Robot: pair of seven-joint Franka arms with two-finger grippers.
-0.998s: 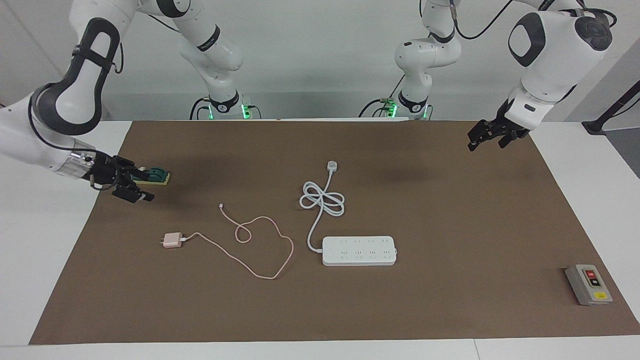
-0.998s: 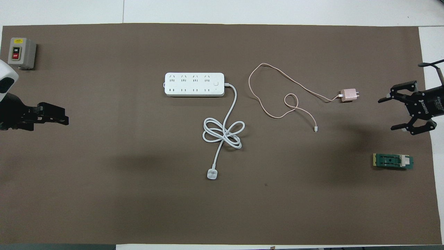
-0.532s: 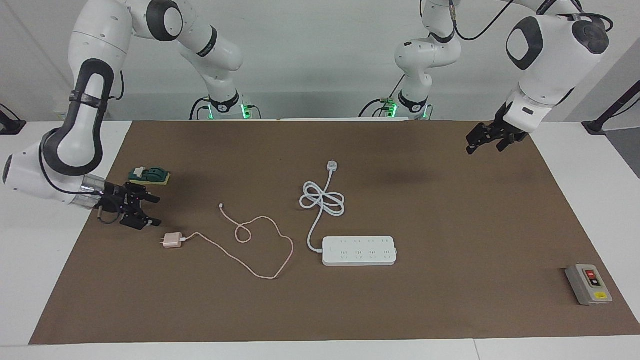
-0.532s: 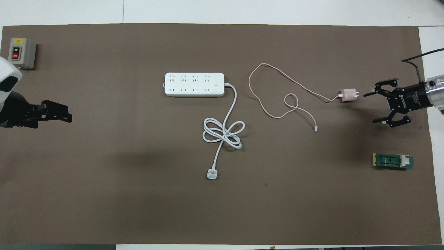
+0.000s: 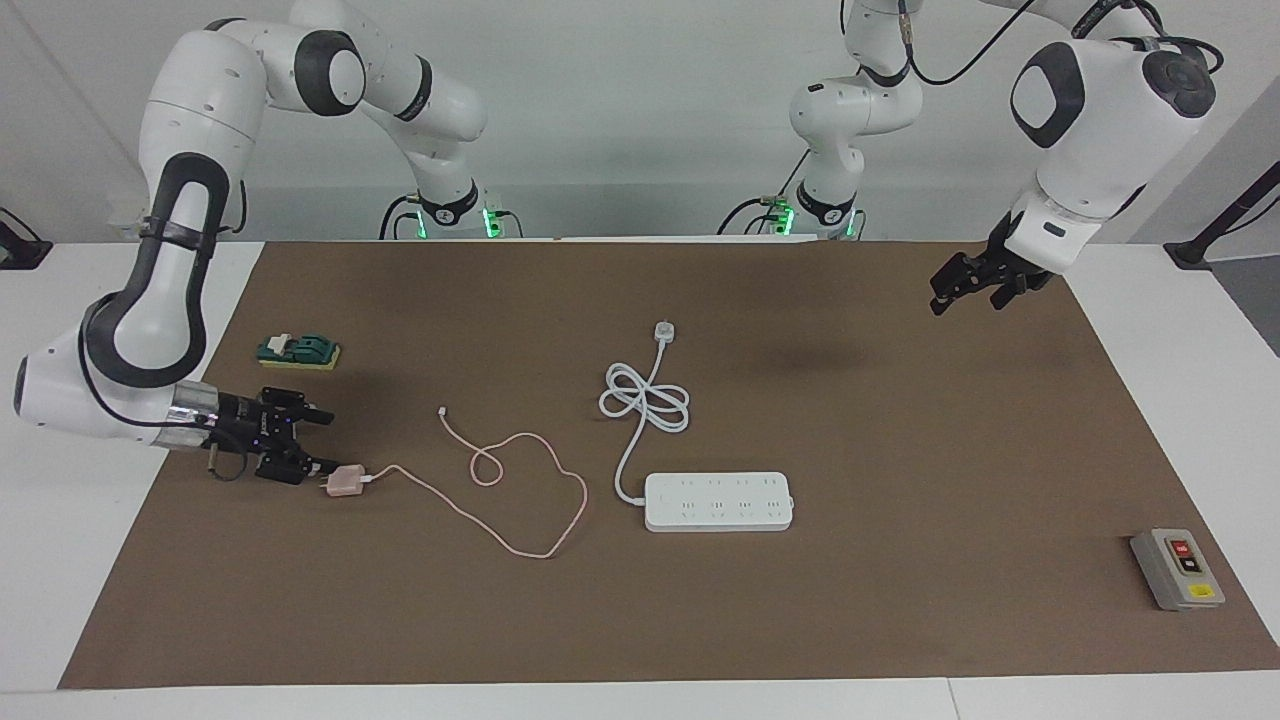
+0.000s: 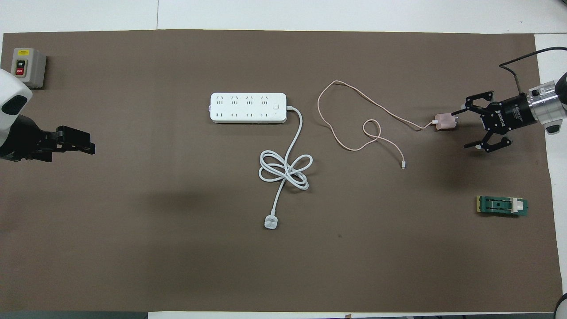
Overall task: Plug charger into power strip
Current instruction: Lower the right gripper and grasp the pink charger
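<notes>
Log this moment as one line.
right gripper: open, at charger, not gripping | left gripper: open, waiting | charger: on mat, unplugged | power strip: untouched

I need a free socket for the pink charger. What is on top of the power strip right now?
Nothing sits on the power strip: its socket rows show bare in both views. Its own white cord leaves one end. The charger lies apart on the mat, at the open right gripper.

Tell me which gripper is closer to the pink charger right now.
The right gripper: it is open right beside the charger, at its prong end. The left gripper hangs over the mat's left-arm end.
</notes>
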